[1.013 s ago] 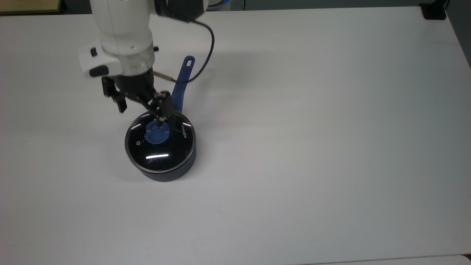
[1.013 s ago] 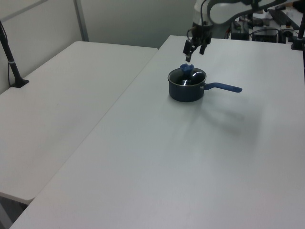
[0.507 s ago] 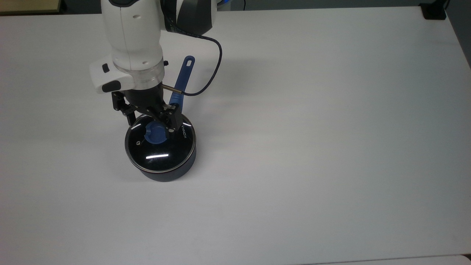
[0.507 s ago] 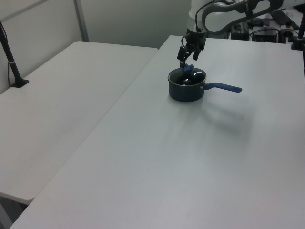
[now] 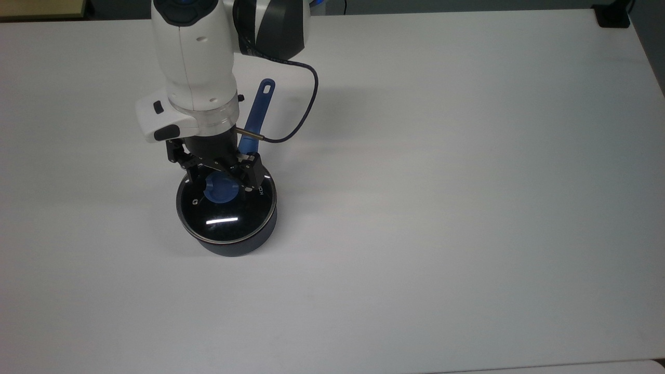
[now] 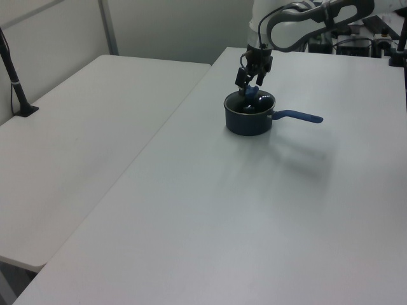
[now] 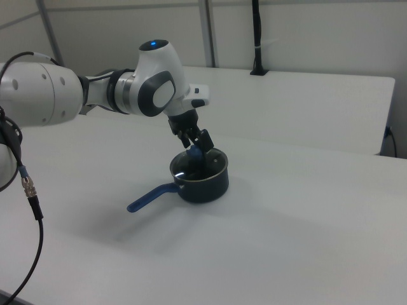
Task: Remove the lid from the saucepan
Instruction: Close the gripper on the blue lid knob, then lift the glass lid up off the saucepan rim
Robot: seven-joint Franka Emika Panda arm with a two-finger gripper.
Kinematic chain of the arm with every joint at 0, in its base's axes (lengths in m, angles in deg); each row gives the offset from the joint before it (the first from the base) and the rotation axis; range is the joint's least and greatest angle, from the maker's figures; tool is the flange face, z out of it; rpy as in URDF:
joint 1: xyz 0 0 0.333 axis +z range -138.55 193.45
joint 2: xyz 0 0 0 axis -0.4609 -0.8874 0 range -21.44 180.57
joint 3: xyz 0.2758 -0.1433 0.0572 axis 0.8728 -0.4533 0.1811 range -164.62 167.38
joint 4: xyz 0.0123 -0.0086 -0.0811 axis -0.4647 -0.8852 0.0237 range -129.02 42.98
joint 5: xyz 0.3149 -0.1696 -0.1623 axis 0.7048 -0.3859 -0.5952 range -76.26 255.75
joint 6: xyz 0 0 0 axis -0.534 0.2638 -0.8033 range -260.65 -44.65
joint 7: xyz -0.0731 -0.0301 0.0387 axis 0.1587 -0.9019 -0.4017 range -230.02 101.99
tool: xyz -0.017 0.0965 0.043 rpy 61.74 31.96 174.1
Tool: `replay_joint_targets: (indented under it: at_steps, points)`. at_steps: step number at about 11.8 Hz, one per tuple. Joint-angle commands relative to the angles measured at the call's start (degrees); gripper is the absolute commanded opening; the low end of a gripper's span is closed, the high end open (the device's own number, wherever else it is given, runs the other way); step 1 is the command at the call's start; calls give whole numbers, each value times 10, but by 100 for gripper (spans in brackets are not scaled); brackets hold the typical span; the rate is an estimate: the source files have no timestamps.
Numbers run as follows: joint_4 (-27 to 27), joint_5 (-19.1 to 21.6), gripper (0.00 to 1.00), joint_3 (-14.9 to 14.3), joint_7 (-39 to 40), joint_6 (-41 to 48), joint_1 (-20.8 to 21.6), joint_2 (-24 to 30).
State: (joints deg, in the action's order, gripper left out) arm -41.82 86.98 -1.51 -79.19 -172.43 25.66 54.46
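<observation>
Your saucepan (image 5: 236, 241) sits on the white desk (image 5: 441, 208), toward the top view's left and about midway up the frame. Its long blue handle (image 5: 258, 113) runs away toward the top view's upper edge, with the slotted end farthest from the pan. In the left view the handle points to the left view's right; in the right view it points down toward the right view's lower left.

The lid (image 5: 228, 215) is on the pan, seated level on the rim — you can see the bright streak of a ceiling light reflected in the glass and part of the white lettering near the top view's right side of the lid. The blue knob (image 5: 221, 189) stands at its centre.

Your gripper (image 5: 221, 180) hangs at a slight tilt over the knob, with the white arm (image 5: 195, 57) rising behind it toward the top view's upper edge. The fingers (image 5: 253, 176) are spread wide, one on each side of the knob as the top view shows it, and you can see blue between them. The tips are low, at about the knob's height, but they have not closed on it — there is a gap on each side. Whether a tip touches the glass cannot be told.

A dark cable (image 5: 301, 109) loops from the wrist over the desk beside the handle.
</observation>
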Motion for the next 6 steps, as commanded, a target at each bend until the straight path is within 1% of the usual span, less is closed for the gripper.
replay_joint_targets:
  at_steps: [1,2,3,4,5,6]
  points:
    - [4,-1,94,3,-12,-15,6,-8]
    - [4,-7,88,6,-13,-16,5,-9]
    - [4,-13,78,7,-13,-16,4,-12]
    - [4,-13,70,7,-13,-16,4,-13]
    - [4,-13,66,7,-13,-16,4,-12]
    - [4,-13,61,7,-13,-16,4,-12]
